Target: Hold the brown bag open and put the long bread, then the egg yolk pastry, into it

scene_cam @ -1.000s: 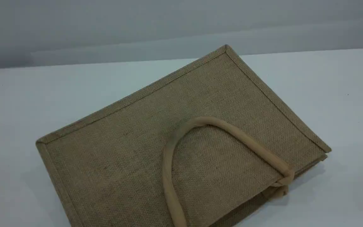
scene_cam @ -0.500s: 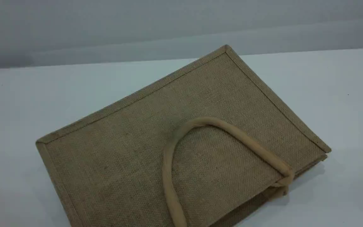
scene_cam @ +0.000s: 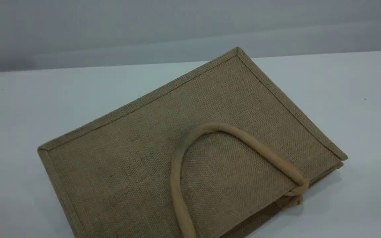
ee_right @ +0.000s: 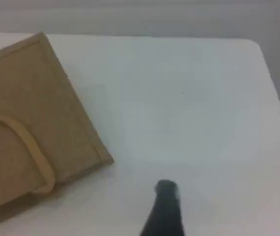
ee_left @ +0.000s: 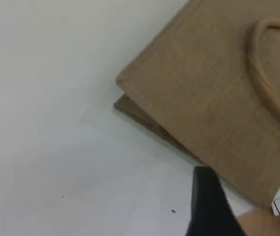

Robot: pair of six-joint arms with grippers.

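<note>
On the table [scene_cam: 28, 109] your bag [scene_cam: 137, 165] is lying flat and shut, both grippers are hanging wide open holding nothing, so you're risking pinching both layers together.

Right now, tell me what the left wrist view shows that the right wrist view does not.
Only the left wrist view shows the left gripper's dark fingertip and an orange-tan patch at its bottom right corner, too cropped to identify. Only the right wrist view shows the right gripper's dark fingertip over bare white table. Both show the flat tan-brown jute bag with its lighter rope loop handle.
</note>
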